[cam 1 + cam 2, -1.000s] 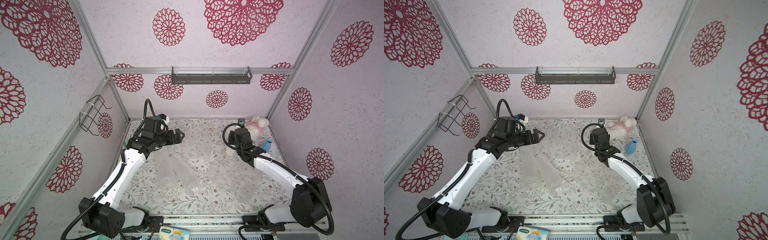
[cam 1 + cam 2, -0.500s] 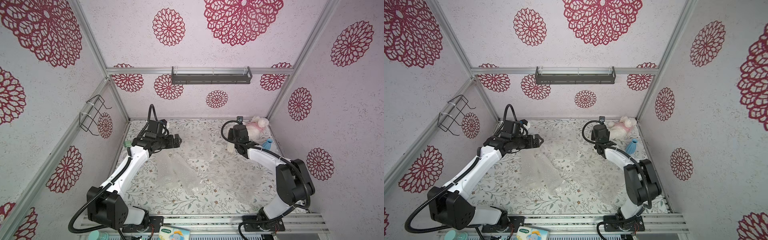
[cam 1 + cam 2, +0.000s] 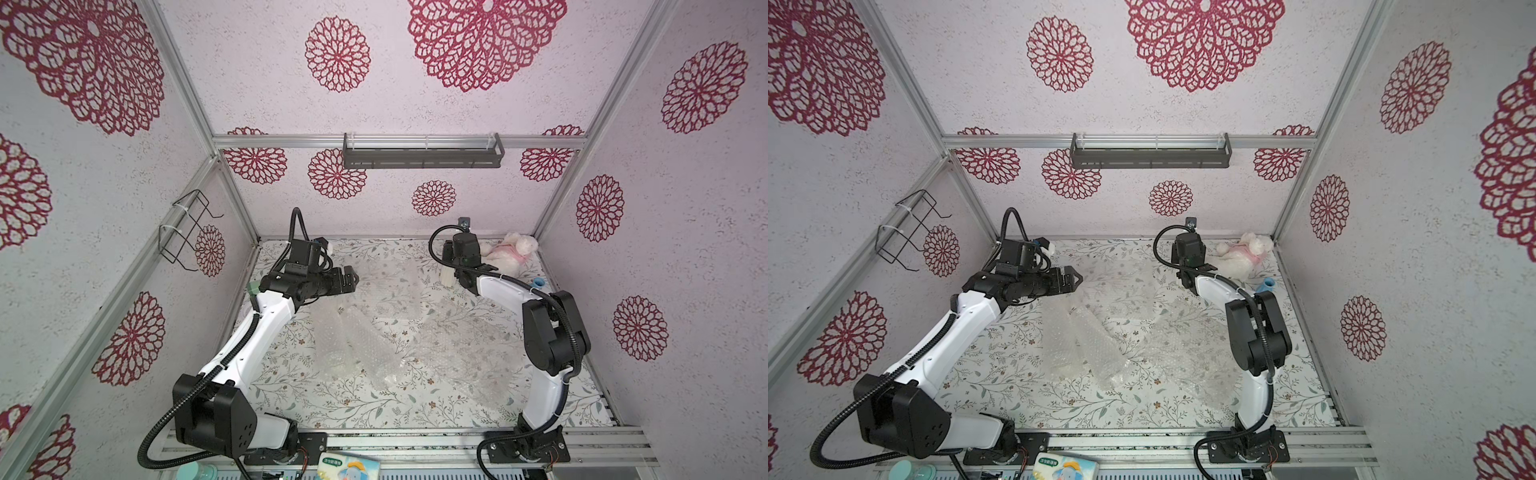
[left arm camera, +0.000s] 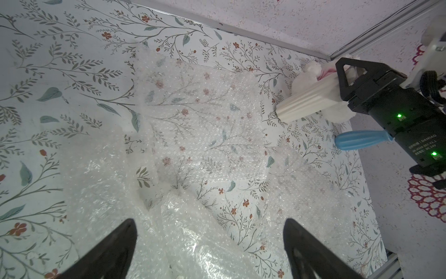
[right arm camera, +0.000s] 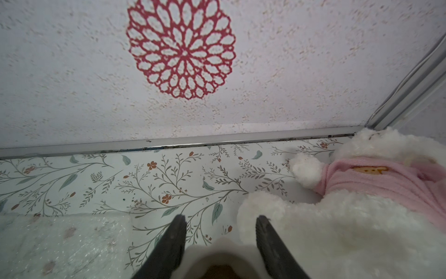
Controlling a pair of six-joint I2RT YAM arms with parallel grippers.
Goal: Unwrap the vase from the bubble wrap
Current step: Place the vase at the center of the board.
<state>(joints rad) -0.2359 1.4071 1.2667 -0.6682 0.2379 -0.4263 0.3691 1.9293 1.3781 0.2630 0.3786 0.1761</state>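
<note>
Looking down from above, we find the left gripper (image 3: 351,277) hanging over the table (image 3: 291,399), jaws spread wide with nothing between them. The bubble wrap (image 3: 357,345) lies below this gripper and somewhat back toward its arm's base, crumpled in loose, see-through sheets on the table. In the left wrist view the bubble wrap (image 4: 193,120) fills the ground under and ahead of the two black fingers (image 4: 115,248), and neither finger touches it. More of it spreads across toward the right arm's side.

The right gripper (image 4: 341,84) pinches the vase (image 4: 311,101), a cream ribbed piece, near one end. The rest of the vase juts out past the fingertips, bare and tilted. From the right wrist view we see the vase (image 5: 217,261) sitting between the fingers (image 5: 173,241), both closed against it. An edge of bubble wrap (image 5: 60,241) lies just beside this gripper on one side, apart from the vase. On the other side a white plush (image 5: 362,193) in pink lies just beside the fingers. We cannot tell whether the vase touches the table. A blue piece (image 4: 357,140) lies on the table near the right gripper's wrist.
</note>
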